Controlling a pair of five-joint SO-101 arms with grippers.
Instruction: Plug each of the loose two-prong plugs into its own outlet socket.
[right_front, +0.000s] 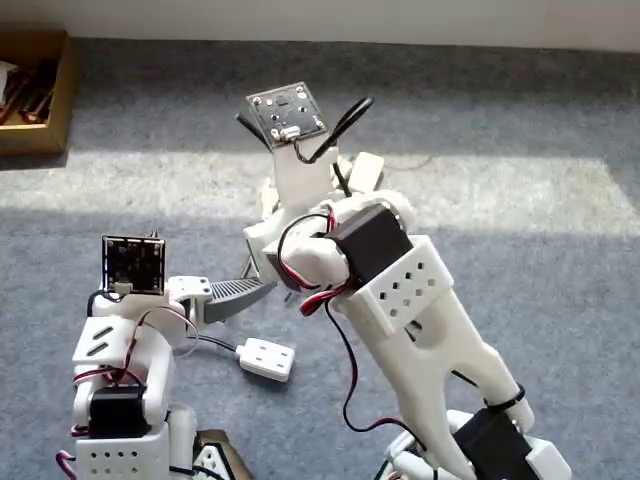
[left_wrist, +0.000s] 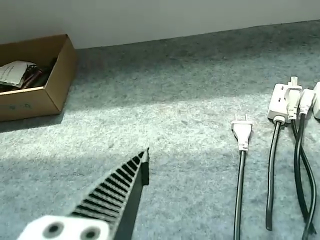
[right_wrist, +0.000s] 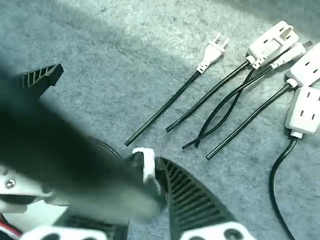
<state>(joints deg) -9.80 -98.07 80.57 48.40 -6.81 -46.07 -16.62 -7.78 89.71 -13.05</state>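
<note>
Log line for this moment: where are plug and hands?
loose plug: lying on carpet, unplugged | outlet socket: beside it | left hand: apart from plug | right hand: apart from plug

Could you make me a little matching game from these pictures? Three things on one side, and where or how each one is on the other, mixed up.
Things:
1. cardboard box
2. loose plug
3. outlet block

Places or states:
A. lies flat on the carpet, both prongs bare
B. sits near the wall, open on top, with odds and ends inside
C. has slots in its face

Pairs: 1-B, 2-A, 3-C.
</note>
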